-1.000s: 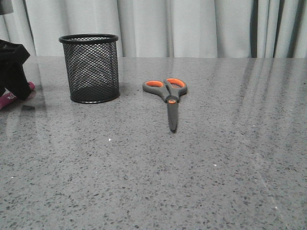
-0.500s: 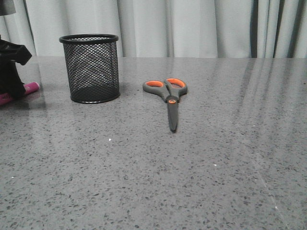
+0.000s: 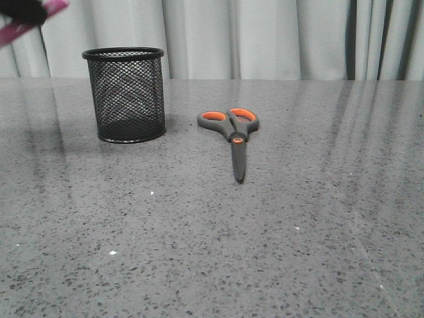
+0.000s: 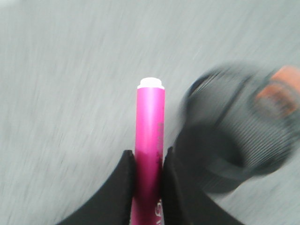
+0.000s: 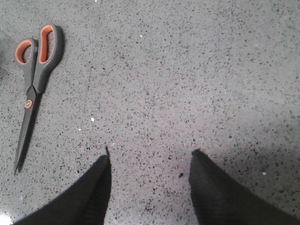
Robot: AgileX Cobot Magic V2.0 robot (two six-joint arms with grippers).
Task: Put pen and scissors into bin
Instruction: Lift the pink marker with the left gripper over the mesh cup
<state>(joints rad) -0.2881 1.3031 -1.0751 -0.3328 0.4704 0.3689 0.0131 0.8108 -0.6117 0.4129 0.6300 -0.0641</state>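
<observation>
My left gripper (image 4: pixel 149 157) is shut on the magenta pen (image 4: pixel 150 126), held in the air. In the front view the pen (image 3: pixel 33 23) and a bit of the gripper (image 3: pixel 23 8) show at the top left corner, above and left of the black mesh bin (image 3: pixel 126 94). In the left wrist view the blurred bin (image 4: pixel 234 133) lies beside the pen. The scissors (image 3: pixel 233 136) lie flat on the table right of the bin, handles away from me; they also show in the right wrist view (image 5: pixel 35 77). My right gripper (image 5: pixel 150 157) is open and empty above bare table.
The grey speckled table (image 3: pixel 265 252) stretches across the front view. A pale curtain (image 3: pixel 265 36) hangs behind its far edge.
My left gripper has lifted the pen from the table at the left edge up to the top left corner. The bin and scissors have not moved.
</observation>
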